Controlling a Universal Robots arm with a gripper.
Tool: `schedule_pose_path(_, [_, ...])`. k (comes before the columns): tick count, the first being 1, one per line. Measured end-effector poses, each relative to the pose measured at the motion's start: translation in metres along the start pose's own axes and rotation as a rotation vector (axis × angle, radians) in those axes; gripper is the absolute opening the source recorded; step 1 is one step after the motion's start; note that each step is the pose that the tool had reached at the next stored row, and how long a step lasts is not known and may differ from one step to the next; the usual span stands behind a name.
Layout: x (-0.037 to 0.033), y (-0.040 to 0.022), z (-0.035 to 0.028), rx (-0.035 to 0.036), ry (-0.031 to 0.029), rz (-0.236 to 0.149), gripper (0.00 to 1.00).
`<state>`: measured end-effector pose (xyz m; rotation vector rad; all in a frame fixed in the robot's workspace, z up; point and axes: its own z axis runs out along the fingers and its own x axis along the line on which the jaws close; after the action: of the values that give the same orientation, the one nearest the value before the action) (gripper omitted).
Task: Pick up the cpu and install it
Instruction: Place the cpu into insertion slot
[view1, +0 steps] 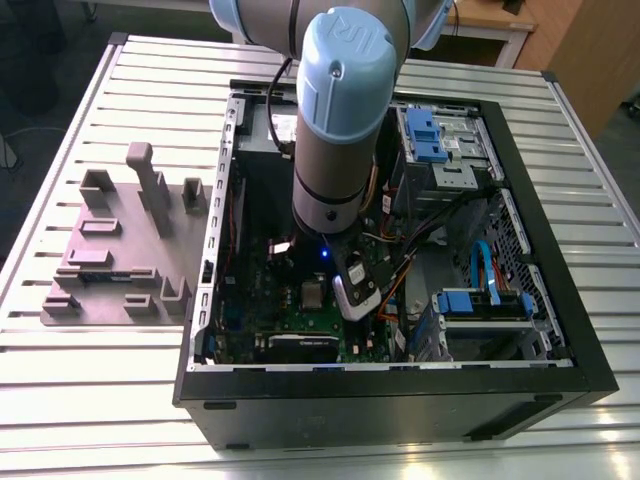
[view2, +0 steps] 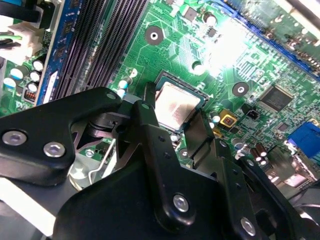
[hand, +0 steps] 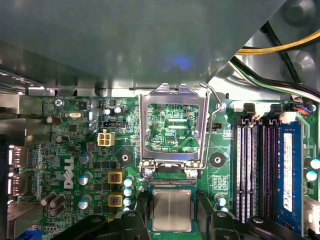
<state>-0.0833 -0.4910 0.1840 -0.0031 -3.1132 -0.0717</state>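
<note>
The arm (view1: 340, 120) plunges almost straight down into the open computer case (view1: 400, 400), wrist low over the green board (hand: 75, 140). The gripper (hand: 172, 202) hangs just above the socket. Its dark fingers (hand: 204, 207) are spread, one on each side of the cpu (hand: 171, 210). A sliver of socket edge seems to show between each finger and the chip, though the angle is tight. The cpu lies flat in the socket, silver top up. The metal load plate (hand: 145, 125) stands swung open just beyond it, and the memory slots (hand: 252, 170) run close beside. The case walls ring the board — open room lies only overhead.
</note>
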Motion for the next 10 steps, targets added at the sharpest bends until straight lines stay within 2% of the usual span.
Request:
schedule_pose_path(7, [0.0000,0.0001,0.0003,-0.0006,-0.0001,0.000,0.48])
schedule_pose_path(10, [0.0001,0.0003,0.0011,-0.0024,-0.0009,0.000,0.58])
